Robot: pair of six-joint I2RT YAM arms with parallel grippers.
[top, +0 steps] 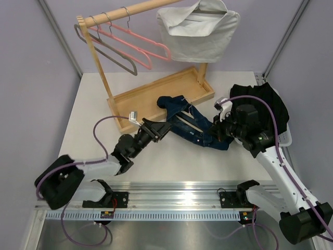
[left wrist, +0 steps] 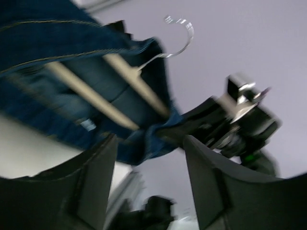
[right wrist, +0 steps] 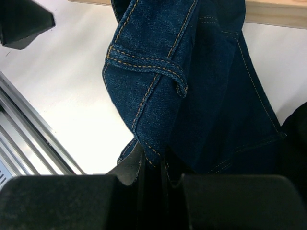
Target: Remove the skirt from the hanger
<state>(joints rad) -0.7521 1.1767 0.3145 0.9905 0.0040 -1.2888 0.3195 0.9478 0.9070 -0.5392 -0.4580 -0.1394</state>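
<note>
Barely begun, with nothing slipped free yet. Toward the left of the counter [top: 91,104]: left fingers [left wrist: 96,172] parted short of the skirt [top: 200,133], not clamped. Mid-counter, touching the near edge of the rack's tray [top: 151,95]: dark denim, orange-stitched, rumpled, draped on the hanger [left wrist: 139,86], wooden bars inside. Rightward: right fingers [right wrist: 220,191] pinched shut on a denim fold. Left to do: sliding cloth off the bars.
</note>
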